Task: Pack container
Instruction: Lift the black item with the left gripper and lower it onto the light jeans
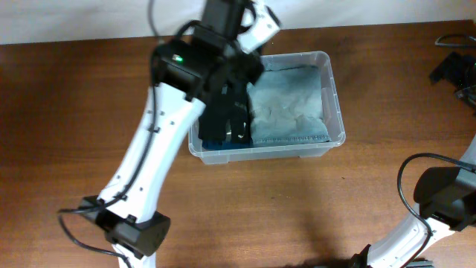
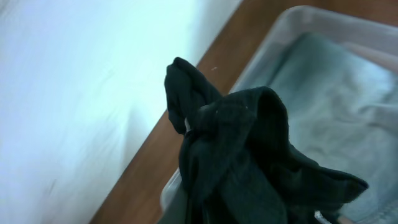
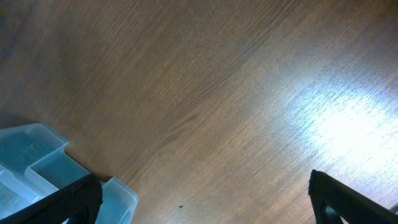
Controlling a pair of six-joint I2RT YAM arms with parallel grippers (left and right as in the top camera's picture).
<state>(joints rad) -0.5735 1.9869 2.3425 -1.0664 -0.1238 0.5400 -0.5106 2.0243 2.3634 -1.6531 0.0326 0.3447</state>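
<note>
The clear plastic container (image 1: 334,104) stands on the wooden table at centre back, with a folded light blue-grey cloth (image 1: 286,100) lying in it. My left gripper (image 1: 227,82) hangs over the container's left half, shut on a dark black garment (image 1: 223,119) that droops into the bin. In the left wrist view the dark garment (image 2: 249,162) fills the front and hides the fingers; the container's rim (image 2: 292,18) and the cloth (image 2: 348,93) lie behind it. My right gripper (image 3: 205,199) is open and empty over bare table, with a container corner (image 3: 37,155) at its left.
The wooden table (image 1: 74,112) extends to the left and front of the container. Black equipment (image 1: 454,71) sits at the far right edge. The right arm's base (image 1: 446,197) is at the lower right.
</note>
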